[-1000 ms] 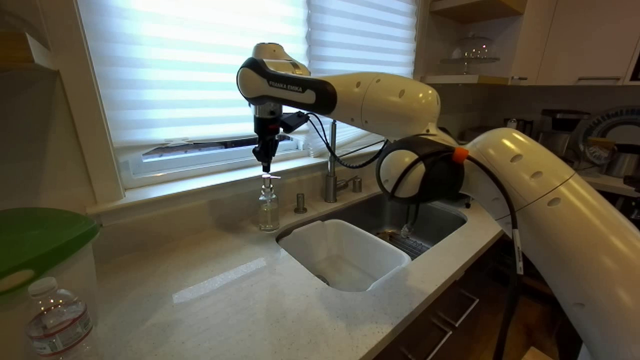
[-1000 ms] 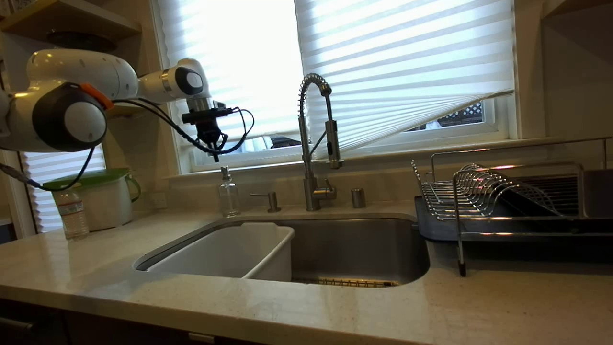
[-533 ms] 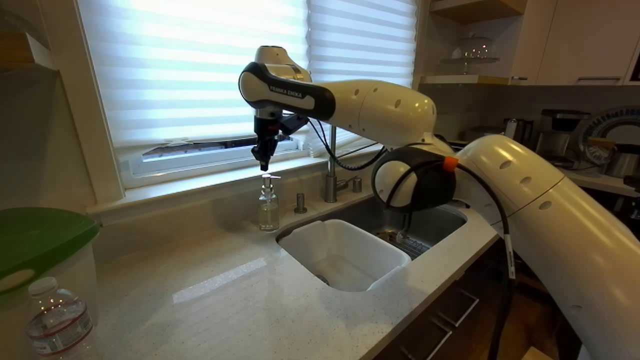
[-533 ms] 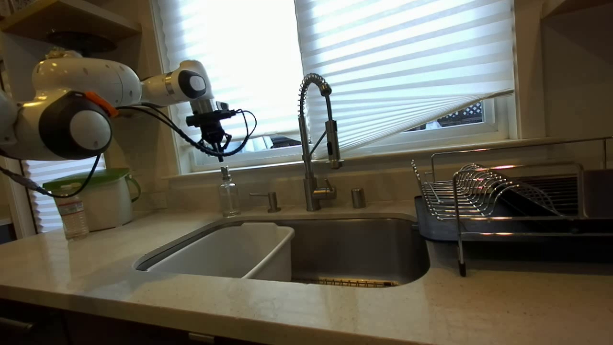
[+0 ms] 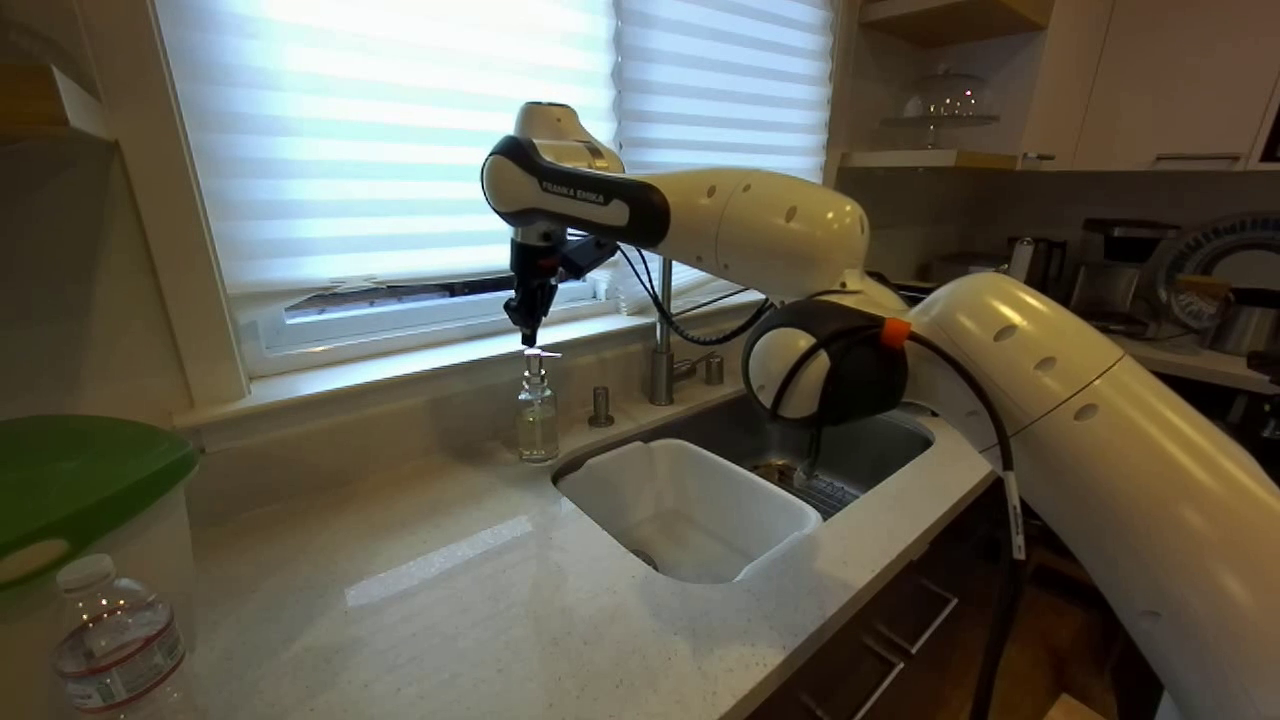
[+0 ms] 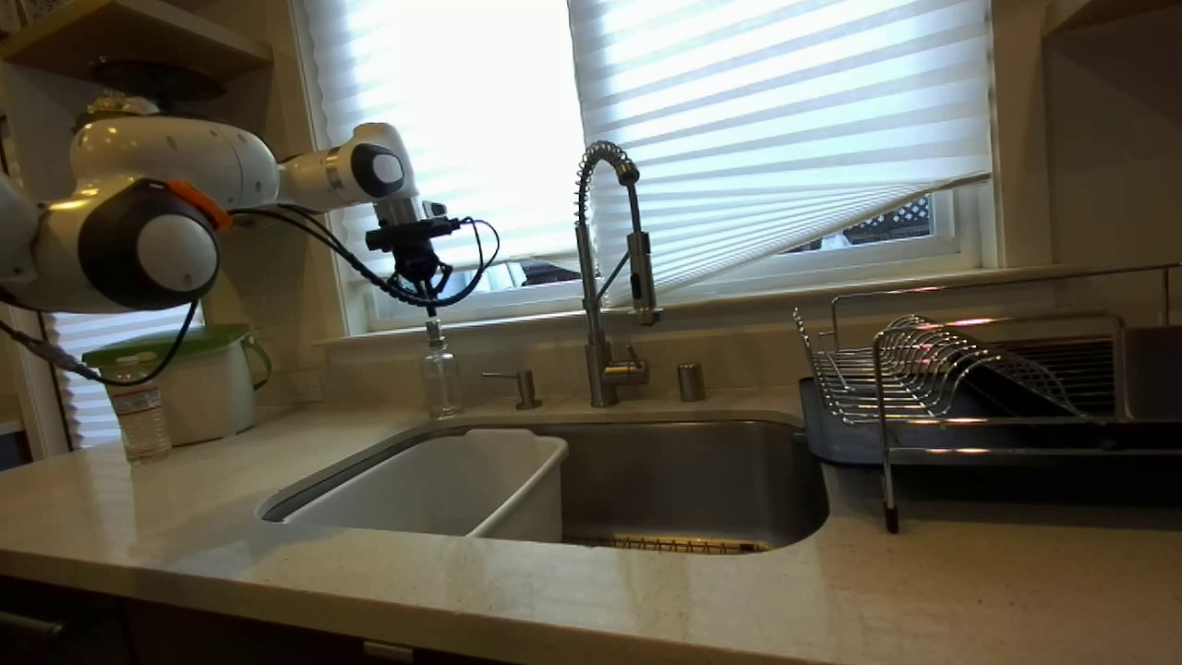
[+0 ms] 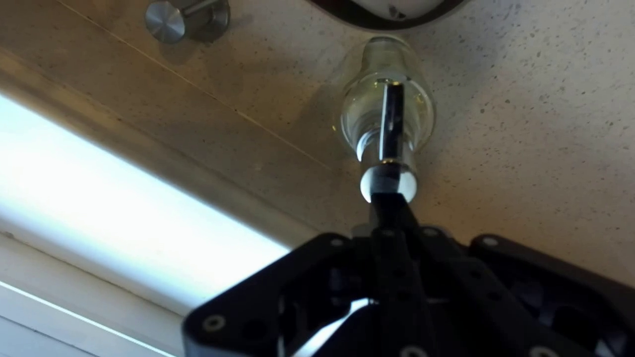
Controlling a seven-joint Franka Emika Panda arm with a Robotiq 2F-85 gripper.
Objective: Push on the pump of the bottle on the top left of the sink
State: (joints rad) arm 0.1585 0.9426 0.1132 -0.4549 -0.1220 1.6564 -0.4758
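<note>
The clear soap bottle (image 5: 538, 425) stands upright on the countertop by the sink's back left corner; it also shows in an exterior view (image 6: 443, 386) and the wrist view (image 7: 420, 111). Its silvery pump (image 5: 534, 365) tops it, with the nozzle pointing away from the fingertips in the wrist view (image 7: 392, 121). My gripper (image 5: 530, 343) points down, shut and empty. Its fingertips (image 7: 388, 198) are right over the pump head, at or just above its top; contact cannot be told. The steel sink (image 6: 702, 462) holds a white tub (image 6: 434, 485) on its left side.
A metal faucet (image 6: 596, 356) and a short built-in dispenser (image 6: 525, 388) stand right of the bottle. The window sill (image 5: 440, 350) runs close behind. A dish rack (image 6: 970, 406) stands at right. A green-lidded bin (image 6: 199, 388) and a water bottle (image 6: 138, 420) are at left.
The arm has lowered, and my gripper has shifted slightly to line up over the pump, its tips now closer to the pump head. The bottle has not moved.
</note>
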